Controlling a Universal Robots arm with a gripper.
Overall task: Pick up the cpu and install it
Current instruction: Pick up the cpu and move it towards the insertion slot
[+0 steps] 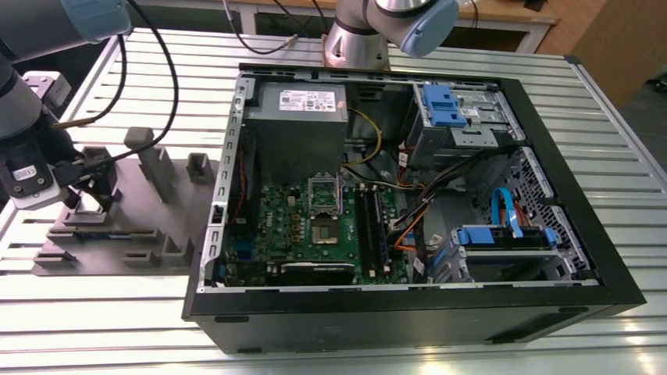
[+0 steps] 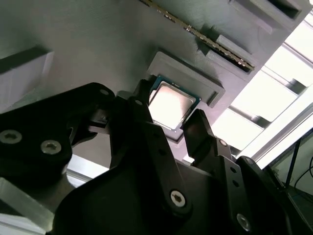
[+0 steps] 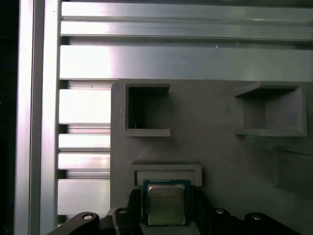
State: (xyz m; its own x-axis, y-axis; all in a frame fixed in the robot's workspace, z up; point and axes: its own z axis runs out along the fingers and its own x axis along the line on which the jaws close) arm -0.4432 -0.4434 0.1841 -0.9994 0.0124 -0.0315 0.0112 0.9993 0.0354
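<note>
Silver-grey metal is what the cpu (image 3: 166, 203) is topped with: a small flat square chip, its pale lid rounded at the corners and framed by a thin blue-green board edge. Some faint print can be made out on the lid in the first wrist view, and a bright glare is picked up on it in the second wrist view (image 2: 170, 104).

The chip is seen level in a shallow pocket of a grey fixture (image 1: 146, 228), with a raised lip of the pocket just beside one of its edges. That pocket is found close to the fixture's edge, where the slatted aluminium tabletop (image 1: 105, 312) begins. Two empty square recesses are seen further in on the fixture.

The gripper (image 2: 168, 110) is positioned right over the chip, at the tabletop's edge on the exterior view's left. Its black fingers (image 2: 198, 128) are placed at two opposite sides of the cpu, but they are still part open, wider than the chip, so it isn't clamped between them. Whether the chip has been raised off the pocket floor can't be told.

Well apart from all that, an open computer case (image 1: 417, 306) is laid on its side across the middle of the tabletop. A green motherboard (image 1: 302, 226) is exposed inside it, and the socket (image 1: 325, 199) on it is seen with nothing in it.
</note>
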